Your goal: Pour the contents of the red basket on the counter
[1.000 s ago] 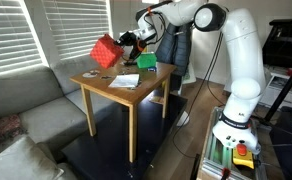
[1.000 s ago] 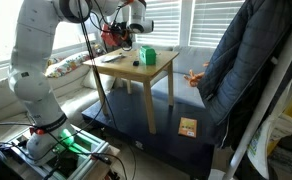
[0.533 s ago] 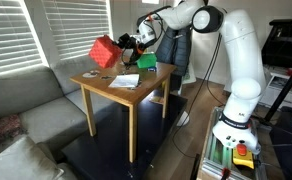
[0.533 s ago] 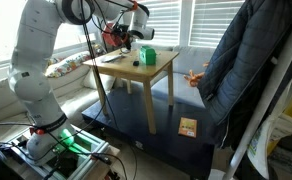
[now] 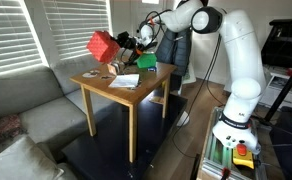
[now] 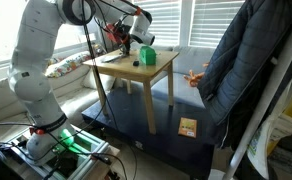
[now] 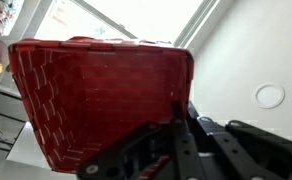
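The red basket (image 5: 102, 45) is held tilted in the air above the far left part of the counter (image 5: 136, 92). My gripper (image 5: 121, 44) is shut on the basket's edge. In an exterior view the basket (image 6: 113, 34) shows behind the gripper (image 6: 122, 32), above the counter's (image 6: 146, 70) back edge. In the wrist view the basket's latticed side (image 7: 96, 95) fills the left of the frame, with a dark finger (image 7: 178, 130) clamped on its rim. Small dark items (image 5: 92, 73) lie on the counter below the basket.
A green box-shaped object (image 5: 147, 62) and a white paper lie on the counter. A small dark object (image 6: 136, 61) sits there too. A grey sofa (image 5: 26, 110) stands beside the counter, a dark jacket (image 6: 246, 70) hangs nearby.
The gripper has lifted and turned the red basket a little higher and further over above the counter's far corner.
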### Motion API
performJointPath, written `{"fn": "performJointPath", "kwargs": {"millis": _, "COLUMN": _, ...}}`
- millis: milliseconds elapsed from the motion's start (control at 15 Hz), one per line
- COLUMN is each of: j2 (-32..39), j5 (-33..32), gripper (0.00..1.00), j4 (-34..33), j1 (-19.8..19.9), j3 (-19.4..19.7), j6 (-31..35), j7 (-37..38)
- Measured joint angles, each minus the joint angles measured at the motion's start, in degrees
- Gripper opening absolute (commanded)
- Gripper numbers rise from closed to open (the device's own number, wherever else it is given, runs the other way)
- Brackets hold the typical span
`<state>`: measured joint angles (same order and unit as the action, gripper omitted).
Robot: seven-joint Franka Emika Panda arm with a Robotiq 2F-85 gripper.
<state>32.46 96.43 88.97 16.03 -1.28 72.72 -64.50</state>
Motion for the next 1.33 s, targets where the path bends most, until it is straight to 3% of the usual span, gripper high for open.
{"fn": "performJointPath", "kwargs": {"millis": 467, "j2": -0.3, "j5": 2.1, "gripper": 0.01, "j4": 0.6, "j1": -1.1, "j3": 2.0, "j6": -0.1, "j7": -0.1}}
{"fn": "performJointPath", "kwargs": {"millis": 800, "j2": -6.5, "j5": -7.3, "gripper": 0.01, "j4": 0.0, "j1": -5.3, "j3": 5.9, "j6": 3.2, "j7": 0.1}}
{"fn": "performJointPath", "kwargs": {"millis": 1333, "j2": -15.3, "j5": -26.7, "gripper": 0.01, "j4": -4.6, "j1": -12.7, "j3": 5.7, "j6": 15.5, "j7": 5.8}}
